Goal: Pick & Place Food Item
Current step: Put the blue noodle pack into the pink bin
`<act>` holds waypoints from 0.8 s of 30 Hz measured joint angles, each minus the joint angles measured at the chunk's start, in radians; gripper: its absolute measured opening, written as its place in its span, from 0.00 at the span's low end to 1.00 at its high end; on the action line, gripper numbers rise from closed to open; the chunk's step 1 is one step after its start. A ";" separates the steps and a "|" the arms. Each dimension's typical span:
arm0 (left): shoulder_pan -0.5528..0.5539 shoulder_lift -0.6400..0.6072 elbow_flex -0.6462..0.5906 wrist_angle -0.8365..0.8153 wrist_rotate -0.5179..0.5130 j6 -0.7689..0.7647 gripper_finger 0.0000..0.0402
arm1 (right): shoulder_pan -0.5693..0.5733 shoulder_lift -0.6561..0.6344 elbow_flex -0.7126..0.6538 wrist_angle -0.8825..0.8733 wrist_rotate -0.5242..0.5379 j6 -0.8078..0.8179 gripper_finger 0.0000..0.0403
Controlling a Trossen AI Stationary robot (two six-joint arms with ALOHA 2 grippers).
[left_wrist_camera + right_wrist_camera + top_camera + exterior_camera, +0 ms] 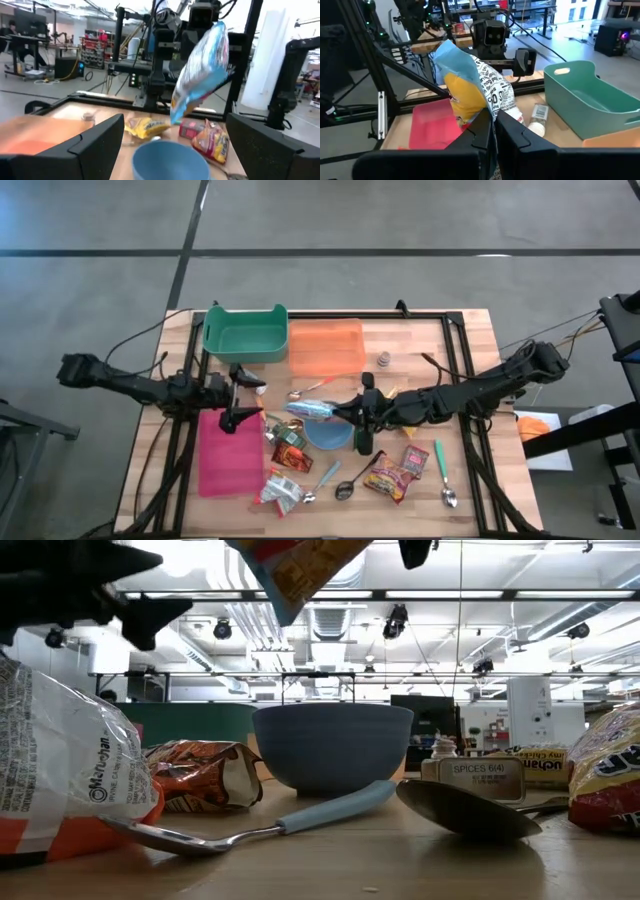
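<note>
Over the wooden table, mid-frame in the high view, your right gripper pinches the blue snack bag aloft, its long axis pointing left toward your wide-open left gripper, nearest the pink tray.

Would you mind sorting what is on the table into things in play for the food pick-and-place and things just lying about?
In play:
- blue snack bag, pinched in the shut right gripper
- left gripper, open, facing the bag

Lying about:
- blue bowl
- green bin
- orange tray
- pink tray
- teal-handled spoon
</note>
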 joint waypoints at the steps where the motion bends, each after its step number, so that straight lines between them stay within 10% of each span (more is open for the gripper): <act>1: 0.000 0.032 0.015 -0.003 -0.003 -0.004 0.88 | 0.000 0.000 0.000 0.001 -0.002 -0.006 0.03; 24: -0.068 0.533 0.388 0.024 0.082 0.072 0.88 | 0.001 0.000 0.002 0.031 -0.050 -0.037 0.03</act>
